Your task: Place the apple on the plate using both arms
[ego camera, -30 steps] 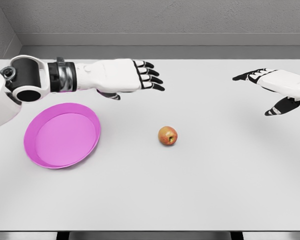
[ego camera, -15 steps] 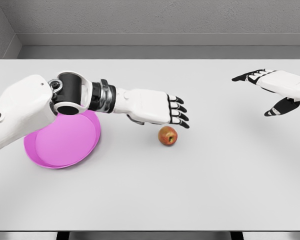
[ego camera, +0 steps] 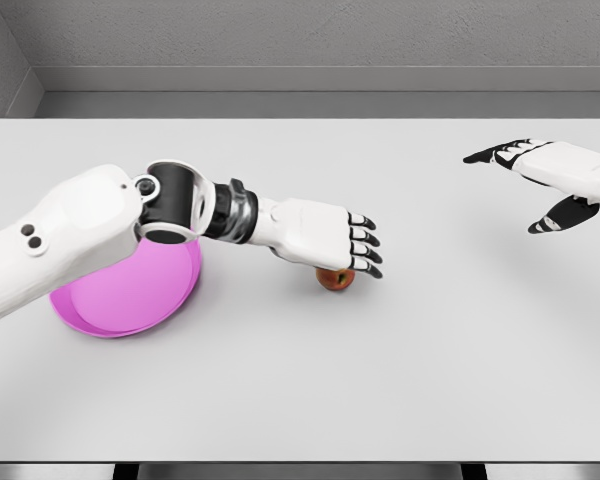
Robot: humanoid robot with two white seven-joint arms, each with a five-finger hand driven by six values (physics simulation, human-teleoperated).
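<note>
In the head view, our only one, the apple lay on the grey table just right of the frame's centre, mostly hidden beneath our left hand. That hand reached in from the left edge, palm down, its dark-tipped fingers stretched out flat over the fruit, not curled round it. We could not tell whether the palm touched the apple or only hovered above it. The pink plate sat at the left of the frame, partly covered by our left forearm, and what we saw of it held nothing.

Our right hand hung at the upper right edge, well apart from the apple, fingers spread and thumb dropped, holding nothing.

We judged the task barely begun. The approach by the left hand looked close to complete, but no grasp was made, the apple was not lifted, and the plate was unfilled. The closing, the carry leftward and the release were all left, and the right arm had taken no visible part.
</note>
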